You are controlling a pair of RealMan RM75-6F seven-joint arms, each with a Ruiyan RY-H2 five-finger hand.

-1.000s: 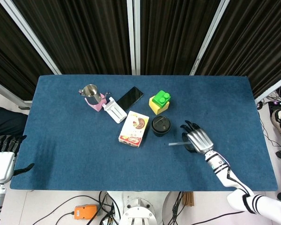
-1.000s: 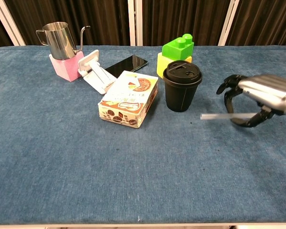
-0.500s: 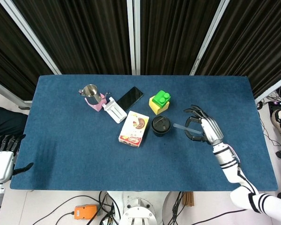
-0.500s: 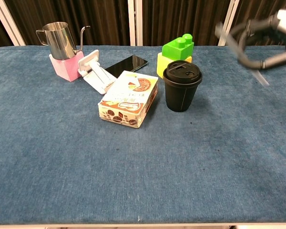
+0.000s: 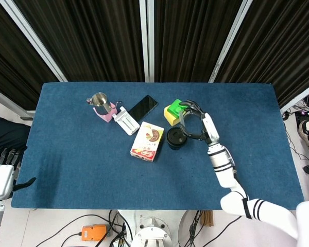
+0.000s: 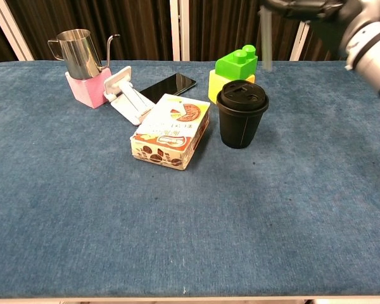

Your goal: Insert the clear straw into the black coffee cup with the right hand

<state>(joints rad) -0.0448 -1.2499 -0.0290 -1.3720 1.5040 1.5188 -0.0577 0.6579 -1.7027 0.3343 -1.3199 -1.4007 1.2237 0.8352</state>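
Hanging upright from right hand (image 6: 304, 7): straw (image 6: 266, 38)

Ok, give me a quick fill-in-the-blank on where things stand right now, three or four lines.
1. The right robot hand holds the ____ above the table.
2. The straw hangs nearly ____, its lower end above the cup.
3. The coffee cup has a ____ lid on it.
4. The snack box lies to the ____ of the cup in the chest view.

Missing words: straw; upright; black; left
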